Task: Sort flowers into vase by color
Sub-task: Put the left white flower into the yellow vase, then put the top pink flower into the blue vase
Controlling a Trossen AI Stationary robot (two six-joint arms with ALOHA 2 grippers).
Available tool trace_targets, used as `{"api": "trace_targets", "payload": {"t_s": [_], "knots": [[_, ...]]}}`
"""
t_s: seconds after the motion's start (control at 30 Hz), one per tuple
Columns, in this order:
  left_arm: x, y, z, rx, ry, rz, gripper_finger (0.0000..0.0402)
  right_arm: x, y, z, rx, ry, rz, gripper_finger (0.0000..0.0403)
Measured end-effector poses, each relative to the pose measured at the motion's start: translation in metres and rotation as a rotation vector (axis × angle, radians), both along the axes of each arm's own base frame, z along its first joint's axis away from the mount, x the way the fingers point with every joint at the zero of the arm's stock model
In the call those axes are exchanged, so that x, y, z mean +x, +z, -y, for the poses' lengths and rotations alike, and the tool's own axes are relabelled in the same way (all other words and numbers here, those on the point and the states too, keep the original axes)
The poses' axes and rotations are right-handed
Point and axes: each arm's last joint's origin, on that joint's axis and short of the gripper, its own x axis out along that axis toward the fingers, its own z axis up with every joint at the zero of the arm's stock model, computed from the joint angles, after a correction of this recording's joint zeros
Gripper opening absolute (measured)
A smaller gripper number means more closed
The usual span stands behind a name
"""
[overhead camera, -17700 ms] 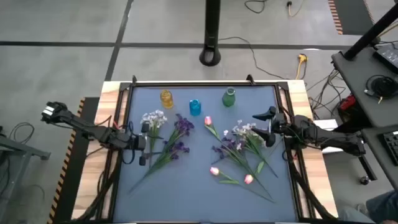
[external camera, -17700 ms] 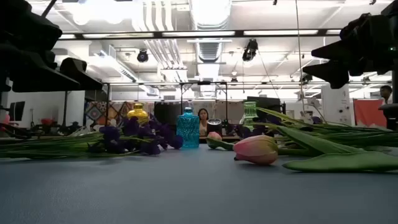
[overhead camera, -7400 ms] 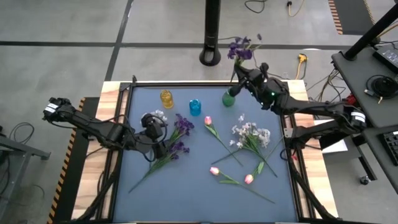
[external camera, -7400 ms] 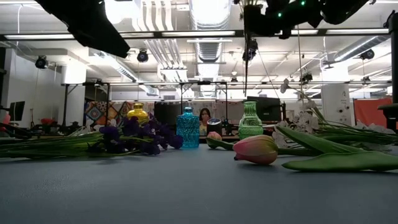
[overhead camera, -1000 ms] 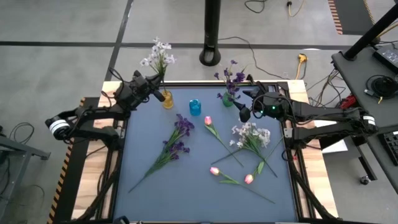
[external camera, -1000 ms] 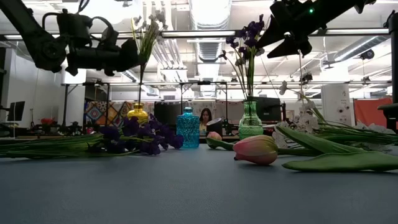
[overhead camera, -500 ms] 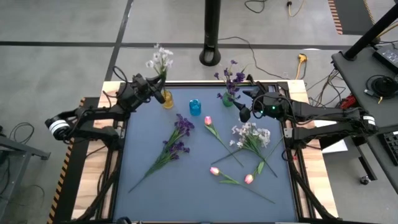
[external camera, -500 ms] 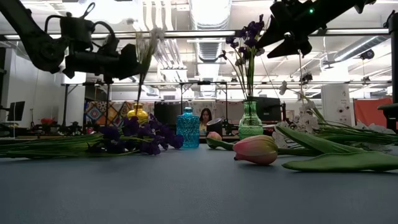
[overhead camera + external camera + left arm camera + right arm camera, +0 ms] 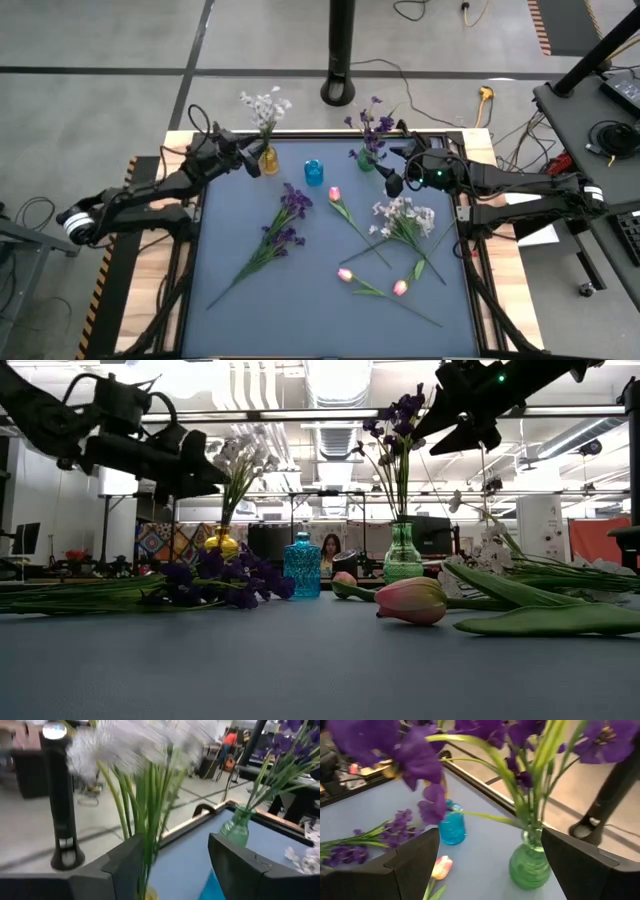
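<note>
A white-lavender sprig (image 9: 265, 104) stands in the yellow vase (image 9: 268, 161) at the far left, leaning on its mouth. My left gripper (image 9: 250, 160) hovers level beside it, open; in the left wrist view the stems (image 9: 151, 820) rise between its fingers (image 9: 176, 840), close to one of them. Dark purple blooms (image 9: 372, 128) stand in the green vase (image 9: 367, 160). My right gripper (image 9: 393, 168) waits open just right of that vase, which shows past its spread fingers (image 9: 490, 840). The blue vase (image 9: 314, 171) holds nothing.
On the blue mat lie a purple stem (image 9: 280, 230), a pink tulip (image 9: 334, 194) at the centre, a white-lavender bunch (image 9: 400, 215) at the right and two more tulips (image 9: 345, 274) nearer the front. A raised frame (image 9: 330, 135) edges the table.
My left gripper has opened and let go of the white-lavender sprig, tipped toward level beside the yellow vase. The sprig, held upright a second ago, now leans toward the table's right in the vase.
</note>
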Motion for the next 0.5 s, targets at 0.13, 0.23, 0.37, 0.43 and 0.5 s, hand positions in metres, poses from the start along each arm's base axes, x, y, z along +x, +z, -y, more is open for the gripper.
{"api": "trace_targets", "payload": {"t_s": [0.13,0.23,0.37,0.43,0.5], "knots": [[-0.005,-0.002,0.017,-0.076,-0.049,-0.067,0.0213,0.001,0.0,-0.004,0.025,0.045,0.01,0.0343],[-0.006,0.0,0.03,-0.098,-0.104,-0.082,0.0212,0.003,0.0,-0.01,0.028,0.081,0.011,0.0343],[-0.006,0.003,0.048,-0.119,-0.165,-0.079,0.0207,0.005,0.0,-0.022,0.045,0.131,0.02,0.0343],[-0.005,0.004,0.057,-0.126,-0.188,-0.078,0.0205,0.006,0.0,-0.029,0.054,0.158,0.025,0.0343],[-0.003,0.005,0.066,-0.136,-0.219,-0.074,0.0204,0.007,0.0,-0.035,0.065,0.185,0.03,0.0343]]}}
